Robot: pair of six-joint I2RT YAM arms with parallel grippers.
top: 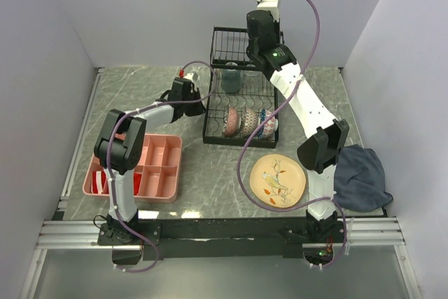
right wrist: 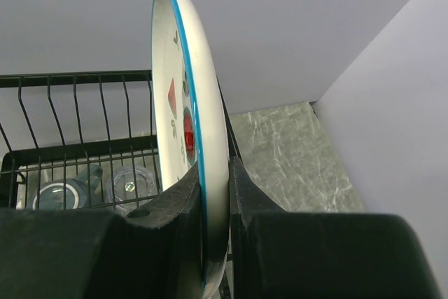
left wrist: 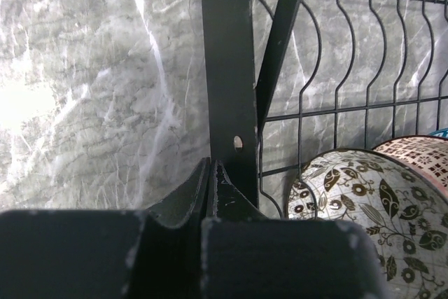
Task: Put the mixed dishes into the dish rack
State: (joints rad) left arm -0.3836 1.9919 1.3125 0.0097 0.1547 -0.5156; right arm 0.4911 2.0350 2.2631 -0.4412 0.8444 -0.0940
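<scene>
A: Nearest the lens on the right wrist view: right gripper (right wrist: 213, 222), fingers pinching the rim of the round white plate with a blue edge and red watermelon slices (right wrist: 183, 124). Plate stands on edge, upright, painted face to the left.

B: Where is it relative to the black wire two-tier dish rack (top: 241, 96)?

A: Above the rack's raised upper shelf, at the rack's far right corner. Not seated in any slot. In the wrist view, rack wires sit behind and below the plate, with two clear glasses (right wrist: 105, 187) on the shelf beneath.

B: Left side?

A: Left gripper (left wrist: 208, 194) has fingers pressed together, nothing between them. It's right at the rack's left upright post, tips touching or just beside it; can't tell which.

B: Anything loaded?

A: Yes. Three patterned bowls stand on edge in the rack's lower slotted base: a pinkish-brown patterned bowl (top: 232, 121), a white leaf-patterned bowl (top: 250, 122), a blue patterned bowl (top: 267, 125).

B: Still on the table?

A: Tan round plate with a bird and branch design (top: 278, 179), flat, near the rack's front right corner. Dark blue-grey cloth (top: 360, 176) right of that plate. Pink compartment tray (top: 157, 166) with red pieces well left of the rack's front.
</scene>
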